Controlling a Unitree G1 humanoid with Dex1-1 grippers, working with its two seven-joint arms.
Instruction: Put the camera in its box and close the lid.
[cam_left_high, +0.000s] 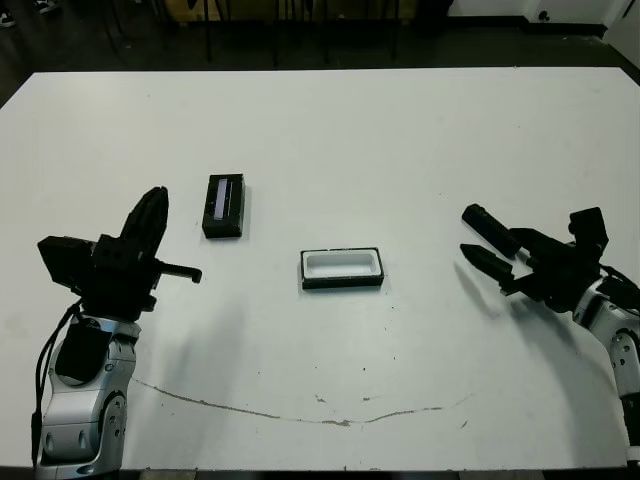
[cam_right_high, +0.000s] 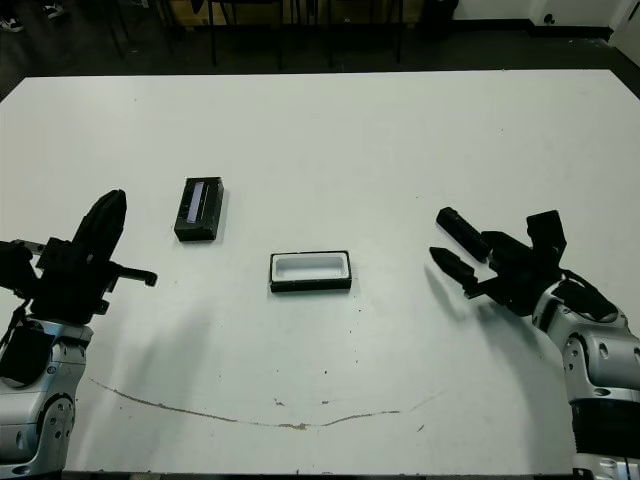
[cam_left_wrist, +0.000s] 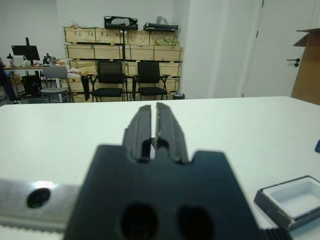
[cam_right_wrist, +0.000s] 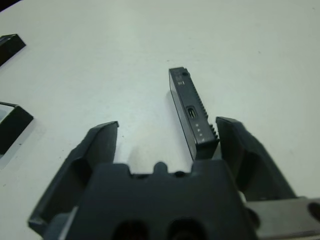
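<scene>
Counting gives one white-lined shallow black tray, the box (cam_left_high: 342, 268), one flat black slab with a pale stripe, the lid (cam_left_high: 223, 205), one small black ribbed bar, the camera (cam_right_wrist: 191, 107), and two black two-fingered pincers. The box sits open near the middle of the white table (cam_left_high: 330, 130), and the lid lies flat beyond it toward the robot's left, well apart. The left pincer (cam_left_high: 155, 200) hangs over the table's left part with its fingers drawn together to a narrow slit, holding nothing. The right pincer (cam_right_wrist: 167, 125) is spread wide; its wrist view alone shows the camera lying between the fingers, close against one and clear of the other, a small port on its side. From the head, that bar reads only as a dark prong. A thin brown scratch (cam_left_high: 300, 415) runs along the table's near edge. The left wrist view adds the room: stacked wooden crates (cam_left_wrist: 120, 42), two black chairs (cam_left_wrist: 130, 80) and a white door (cam_left_wrist: 282, 47).
</scene>
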